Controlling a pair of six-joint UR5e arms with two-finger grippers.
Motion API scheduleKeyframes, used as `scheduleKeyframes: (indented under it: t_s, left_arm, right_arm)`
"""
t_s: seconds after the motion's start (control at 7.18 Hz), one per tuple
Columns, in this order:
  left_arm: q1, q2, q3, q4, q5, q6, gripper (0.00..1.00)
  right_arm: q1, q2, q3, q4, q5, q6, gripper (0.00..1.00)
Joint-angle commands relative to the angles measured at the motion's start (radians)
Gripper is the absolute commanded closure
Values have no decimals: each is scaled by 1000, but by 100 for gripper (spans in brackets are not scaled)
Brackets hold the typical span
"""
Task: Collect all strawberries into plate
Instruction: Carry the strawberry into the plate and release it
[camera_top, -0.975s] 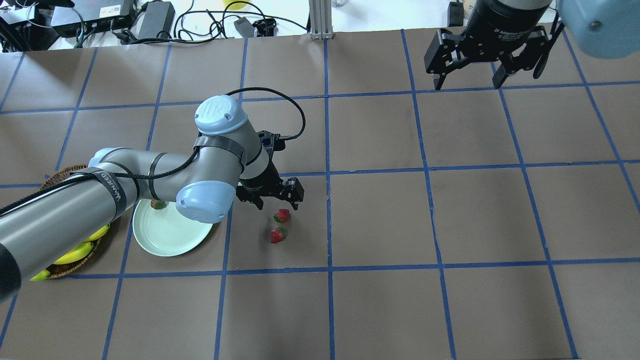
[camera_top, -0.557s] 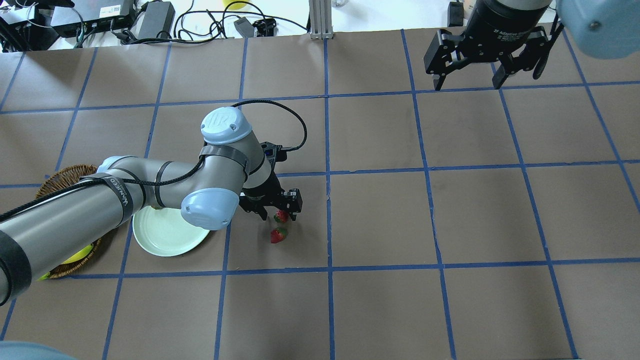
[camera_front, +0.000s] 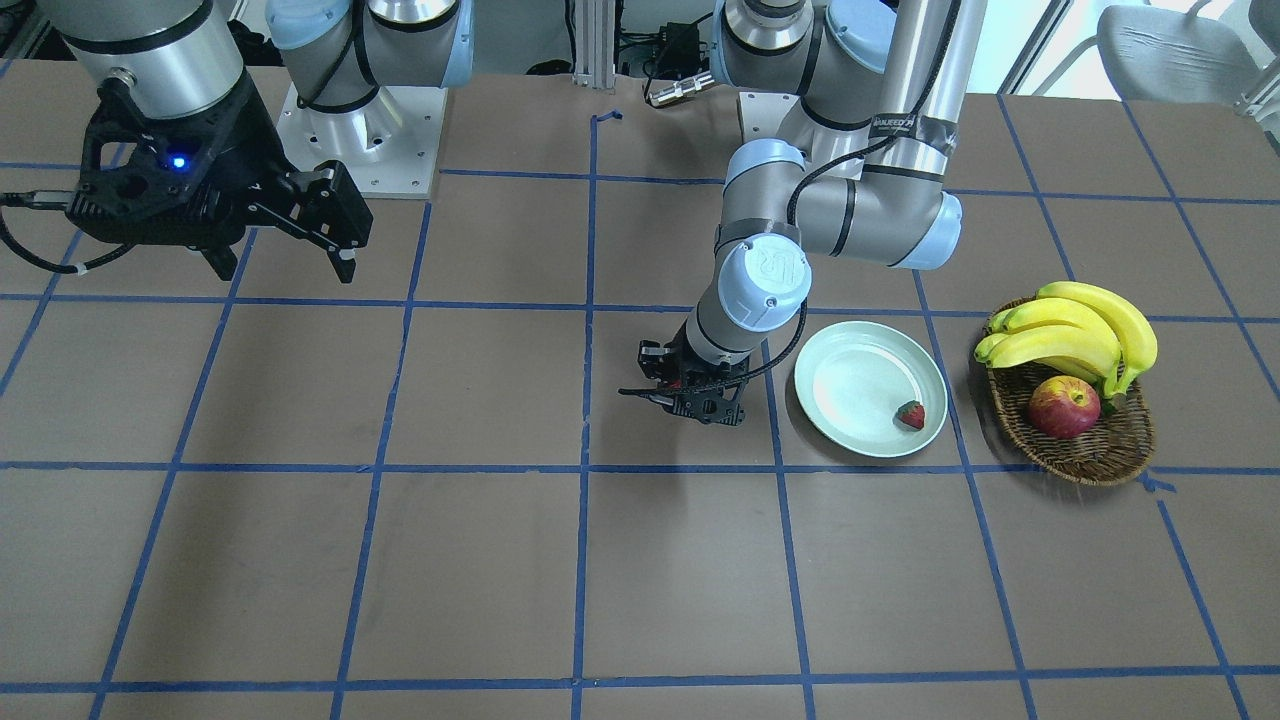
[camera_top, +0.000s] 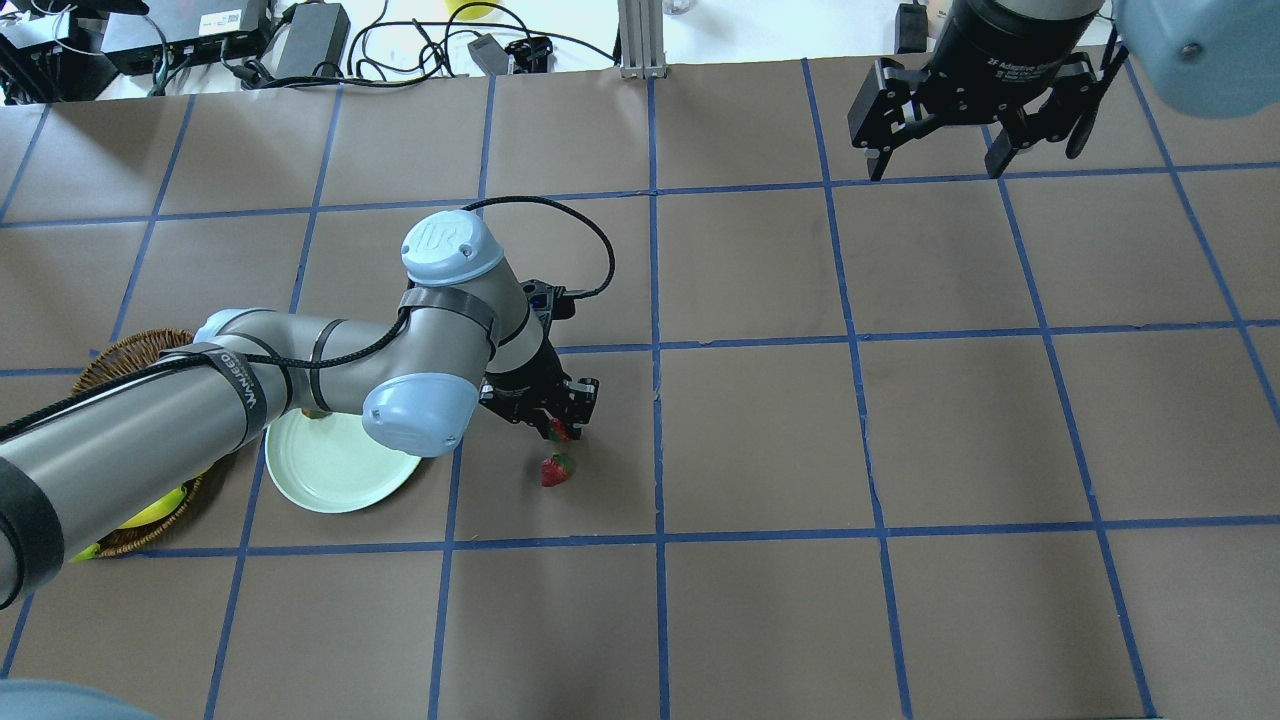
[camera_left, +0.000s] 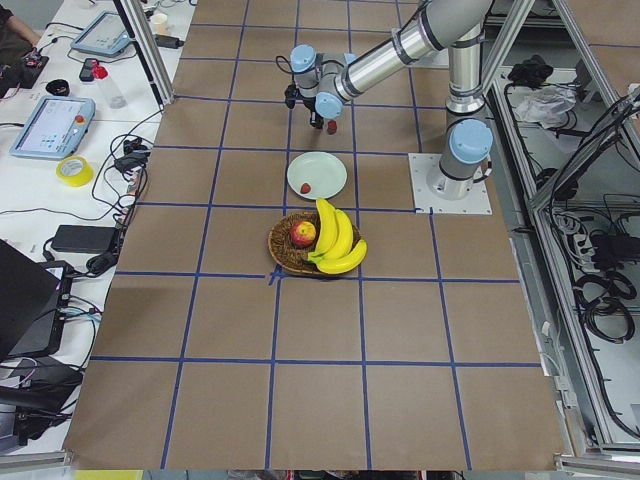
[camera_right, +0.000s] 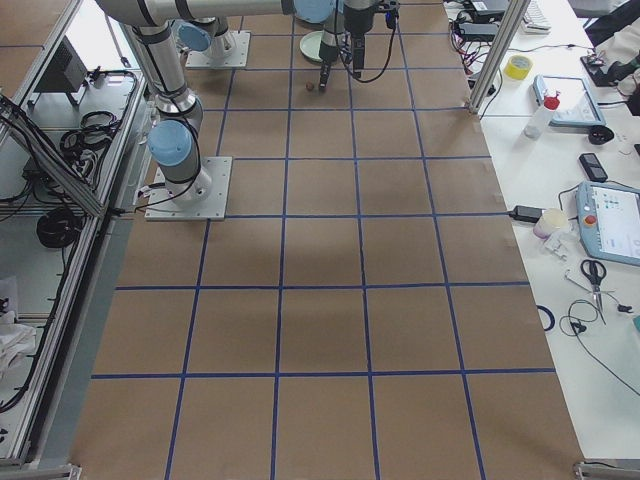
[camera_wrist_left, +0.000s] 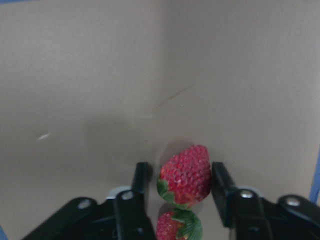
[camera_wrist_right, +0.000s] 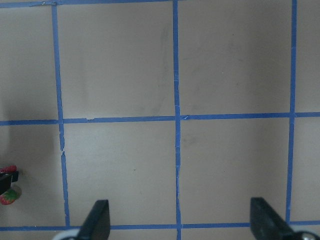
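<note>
My left gripper is down at the table, its fingers closed against the sides of one strawberry, which rests on the brown paper. A second strawberry lies just beside it and shows at the bottom of the left wrist view. A third strawberry lies in the pale green plate. In the overhead view my left arm covers part of the plate. My right gripper is open and empty, high at the far right of the table.
A wicker basket with bananas and an apple stands right beside the plate. Cables and power bricks lie past the table's far edge.
My left gripper moved over the nearer strawberry, came down around it, and its fingers narrowed onto it. The right arm stayed still.
</note>
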Motion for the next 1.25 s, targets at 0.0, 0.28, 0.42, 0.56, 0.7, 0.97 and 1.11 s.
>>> scheduleKeyframes:
  t_s: [0.0, 0.28, 0.42, 0.56, 0.7, 0.97, 1.11]
  left_arm:
    - [44, 32, 100, -125, 10, 8, 100]
    - [186, 66, 155, -276, 27, 115, 100]
    - [263, 81, 150, -328, 82, 216, 100]
    - [340, 81, 140, -351, 151, 341, 100]
    - [400, 83, 127, -382, 157, 397, 100]
    - [425, 63, 88, -373, 194, 442, 100]
    - [425, 61, 81, -371, 196, 442, 52]
  right_arm:
    - [-1, -2, 0, 0, -2, 1, 0]
    - [-1, -2, 0, 0, -2, 1, 0]
    - [-1, -2, 0, 0, -2, 0, 0]
    - [-1, -2, 0, 0, -3, 0, 0]
    - [-1, -2, 0, 0, -3, 1, 0]
    - [-1, -2, 0, 5, -3, 1, 0]
    - [-1, -2, 0, 0, -5, 1, 0]
